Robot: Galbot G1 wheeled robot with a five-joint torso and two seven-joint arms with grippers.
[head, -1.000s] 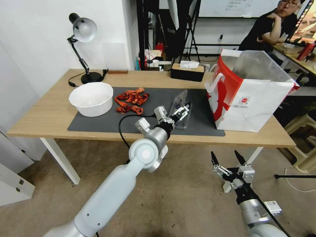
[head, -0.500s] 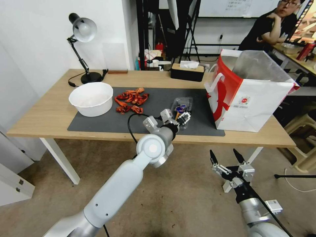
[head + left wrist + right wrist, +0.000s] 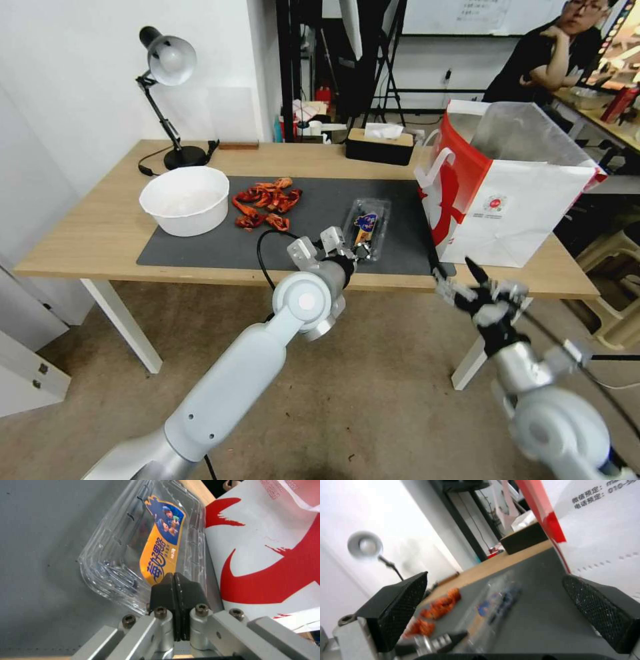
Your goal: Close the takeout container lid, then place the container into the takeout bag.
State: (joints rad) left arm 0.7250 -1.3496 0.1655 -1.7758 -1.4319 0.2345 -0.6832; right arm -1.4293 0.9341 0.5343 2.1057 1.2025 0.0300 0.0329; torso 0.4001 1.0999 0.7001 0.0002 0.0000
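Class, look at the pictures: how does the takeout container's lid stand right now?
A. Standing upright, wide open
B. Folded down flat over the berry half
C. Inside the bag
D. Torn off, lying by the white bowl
B: the lid lies flat on the takeout container, label up, on the grey mat, with the shut left tool at its near edge.

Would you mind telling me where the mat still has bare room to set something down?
The widest bare stretch of the grey mat lies before the white bowl and the red crayfish pieces. A smaller patch lies behind the takeout container. It is crowded between the container and the takeout bag, with the left hand at the container's near end.
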